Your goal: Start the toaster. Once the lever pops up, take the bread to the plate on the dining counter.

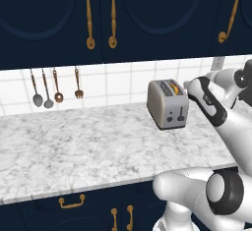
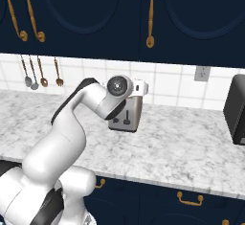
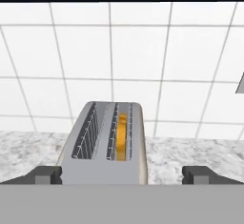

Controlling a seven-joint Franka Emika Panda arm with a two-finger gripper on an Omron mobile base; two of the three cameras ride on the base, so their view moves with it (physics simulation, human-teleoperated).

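The silver toaster (image 1: 166,104) stands at the back of the marble counter, its narrow end facing the room. On that end face the dark lever (image 1: 181,113) sits in its vertical slot. The golden bread (image 3: 122,137) stands sunk in the right-hand slot, and its top edge also shows in the left base view (image 1: 174,86). My gripper (image 3: 121,175) hovers just above the toaster's (image 3: 105,144) near end. It is open wide with nothing held, one fingertip (image 3: 45,175) off each side of the body. The arm hides much of the toaster (image 2: 128,116) in the right base view. The plate and the dining counter are out of view.
The marble counter (image 1: 74,146) stretches left over brass-handled cabinets. Several utensils (image 1: 49,90) hang on the tiled wall at the left. A dark appliance (image 2: 235,109) stands at the right edge. Navy upper cabinets (image 1: 113,14) hang low above the toaster.
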